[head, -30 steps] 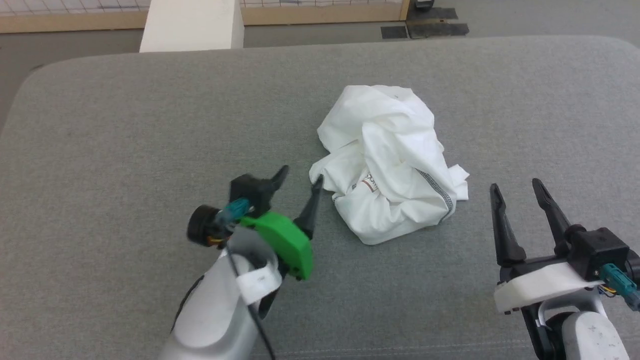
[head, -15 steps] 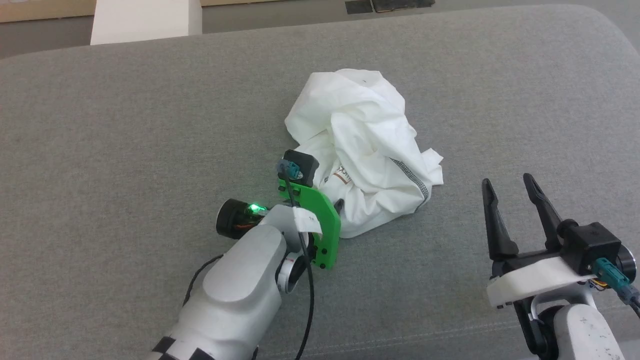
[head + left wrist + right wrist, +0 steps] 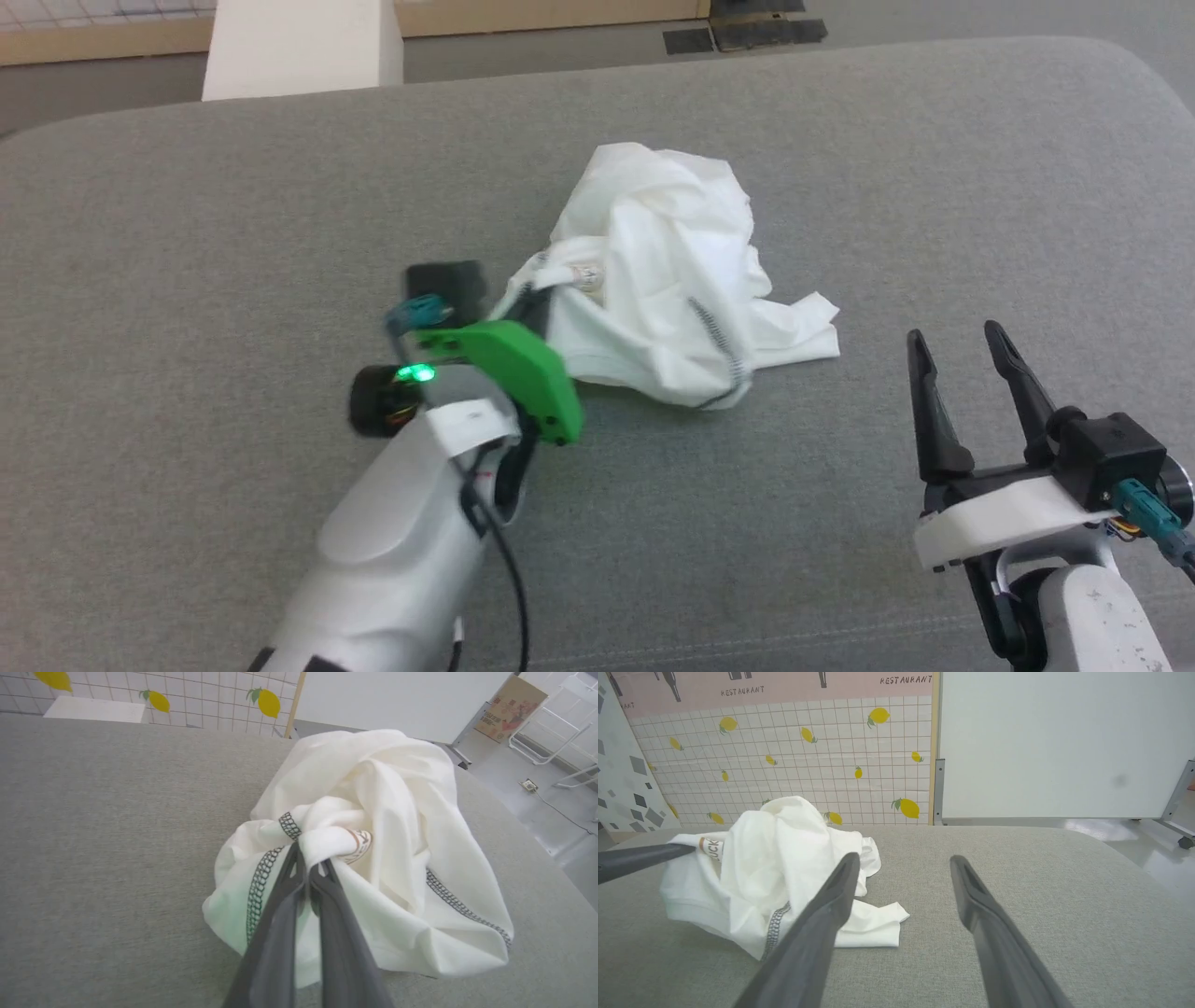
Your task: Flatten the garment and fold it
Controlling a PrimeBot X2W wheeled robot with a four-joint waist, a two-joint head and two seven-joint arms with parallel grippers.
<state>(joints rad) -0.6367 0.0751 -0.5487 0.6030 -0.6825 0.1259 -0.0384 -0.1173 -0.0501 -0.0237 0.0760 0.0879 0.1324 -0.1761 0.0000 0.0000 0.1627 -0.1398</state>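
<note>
garment (image 3: 653,271) crumpled, white, zigzag-stitched, logo patch.

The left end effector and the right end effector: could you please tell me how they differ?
The left end effector is shut on a fold of the garment; the right end effector is open and empty. The left end effector touches the garment; the right end effector is apart from it. The left end effector sits on a green mount, the right end effector on a white mount. Both have long dark fingers.
</note>
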